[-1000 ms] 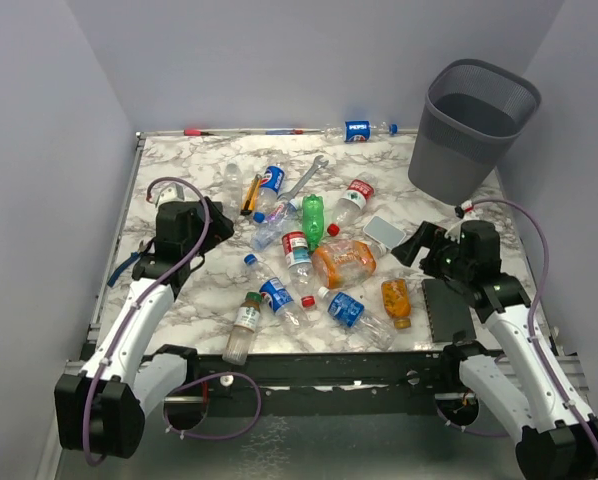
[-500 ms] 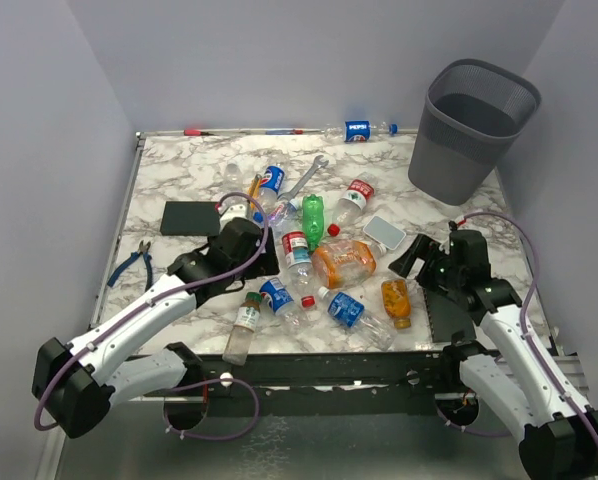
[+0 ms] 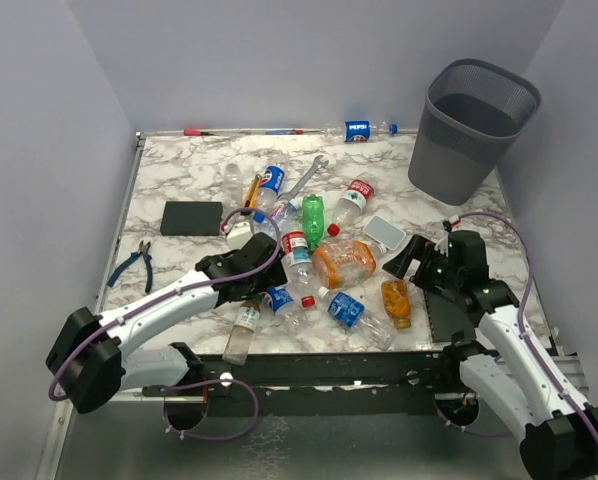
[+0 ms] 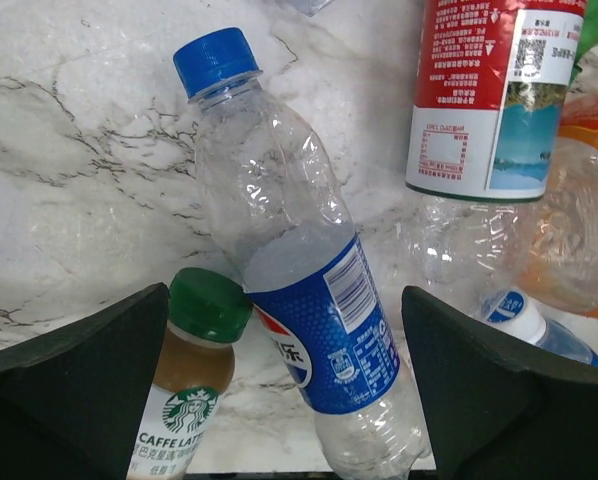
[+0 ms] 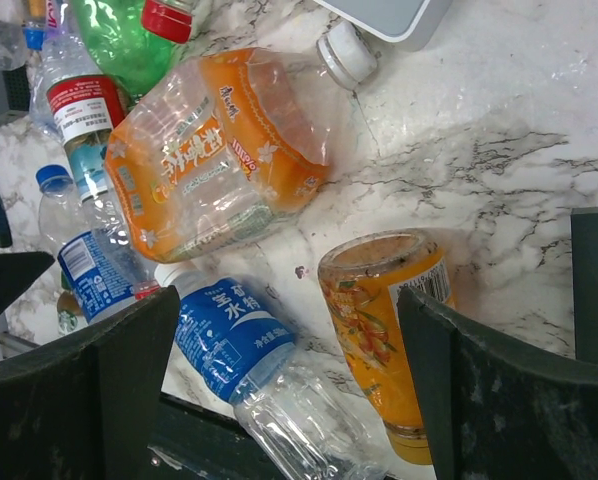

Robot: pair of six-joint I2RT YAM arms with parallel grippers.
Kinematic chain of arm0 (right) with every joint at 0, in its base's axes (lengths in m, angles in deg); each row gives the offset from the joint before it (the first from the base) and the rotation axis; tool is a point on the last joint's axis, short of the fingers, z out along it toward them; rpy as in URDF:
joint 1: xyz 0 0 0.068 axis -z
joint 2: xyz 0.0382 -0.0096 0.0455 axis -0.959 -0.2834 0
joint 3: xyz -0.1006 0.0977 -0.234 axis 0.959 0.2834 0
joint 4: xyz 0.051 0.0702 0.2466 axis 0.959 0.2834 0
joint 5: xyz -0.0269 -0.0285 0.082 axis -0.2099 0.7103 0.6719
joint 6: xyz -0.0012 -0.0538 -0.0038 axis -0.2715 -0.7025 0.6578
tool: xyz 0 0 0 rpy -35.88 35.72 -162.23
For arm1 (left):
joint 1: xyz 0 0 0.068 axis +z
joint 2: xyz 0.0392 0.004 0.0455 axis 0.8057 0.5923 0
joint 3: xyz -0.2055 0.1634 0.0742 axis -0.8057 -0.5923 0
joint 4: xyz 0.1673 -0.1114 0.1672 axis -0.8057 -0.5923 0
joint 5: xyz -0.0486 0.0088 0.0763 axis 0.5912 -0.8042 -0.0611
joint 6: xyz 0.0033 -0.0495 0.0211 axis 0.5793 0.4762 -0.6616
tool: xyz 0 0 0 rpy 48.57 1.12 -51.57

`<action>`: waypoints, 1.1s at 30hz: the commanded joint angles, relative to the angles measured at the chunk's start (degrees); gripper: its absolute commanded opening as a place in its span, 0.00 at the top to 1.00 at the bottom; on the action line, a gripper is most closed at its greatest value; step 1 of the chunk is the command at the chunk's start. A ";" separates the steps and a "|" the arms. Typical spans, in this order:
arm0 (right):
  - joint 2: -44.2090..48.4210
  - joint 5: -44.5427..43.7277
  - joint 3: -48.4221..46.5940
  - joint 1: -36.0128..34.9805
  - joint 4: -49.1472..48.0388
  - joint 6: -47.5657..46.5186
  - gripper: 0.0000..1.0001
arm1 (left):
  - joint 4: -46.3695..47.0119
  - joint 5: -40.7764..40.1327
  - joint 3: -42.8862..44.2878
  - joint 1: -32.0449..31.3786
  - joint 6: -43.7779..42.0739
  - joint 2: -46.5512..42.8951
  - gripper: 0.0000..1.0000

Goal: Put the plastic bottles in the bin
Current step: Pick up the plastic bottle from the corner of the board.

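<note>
Several plastic bottles lie scattered mid-table. My left gripper [image 3: 266, 288] is open and low over a clear Pepsi bottle [image 3: 278, 297] with a blue cap. In the left wrist view this Pepsi bottle [image 4: 299, 290] and a green-capped latte bottle [image 4: 184, 390] both lie between the wide-open fingers of my left gripper [image 4: 289, 400]. My right gripper [image 3: 412, 262] is open above a small orange bottle [image 3: 396, 301]. The right wrist view shows that orange bottle [image 5: 389, 340], a blue-labelled clear bottle [image 5: 244, 355] and a crushed orange jug [image 5: 219, 150]. The mesh bin [image 3: 474, 130] stands at the far right.
A silver wrench [image 3: 307, 175] and a yellow-handled screwdriver [image 3: 249, 195] lie among the far bottles. A black block [image 3: 192, 217] and blue pliers [image 3: 134, 265] are on the left. Another black block [image 3: 444, 305] lies under my right arm. One Pepsi bottle [image 3: 359, 130] lies at the far edge.
My left arm has swung from the left side toward the centre, uncovering the black block, and come down over the Pepsi bottle. My right gripper has shifted slightly toward the near side.
</note>
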 commanded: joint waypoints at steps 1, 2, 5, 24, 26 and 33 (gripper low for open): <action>1.99 1.42 -0.32 -0.33 -0.24 -0.28 0.06 | 3.78 -2.78 1.97 1.12 4.28 3.93 0.01; 2.28 1.43 -0.31 -0.36 -0.20 -0.26 0.06 | 4.26 -2.29 2.49 1.53 4.20 5.18 0.02; 2.67 2.25 -0.07 -0.36 -0.27 0.12 0.06 | 5.63 -0.38 3.08 2.73 3.99 8.79 0.06; 3.69 16.20 0.26 -0.38 -7.63 0.07 0.04 | 9.98 1.91 0.08 4.52 1.96 12.33 0.32; 3.61 16.87 -0.47 -0.37 -7.69 -0.39 0.04 | 10.63 2.45 -0.62 4.52 1.69 12.68 0.32; 2.13 17.01 -2.80 -0.31 -5.38 -2.89 0.03 | 12.90 4.44 -1.92 4.53 -0.31 11.20 0.54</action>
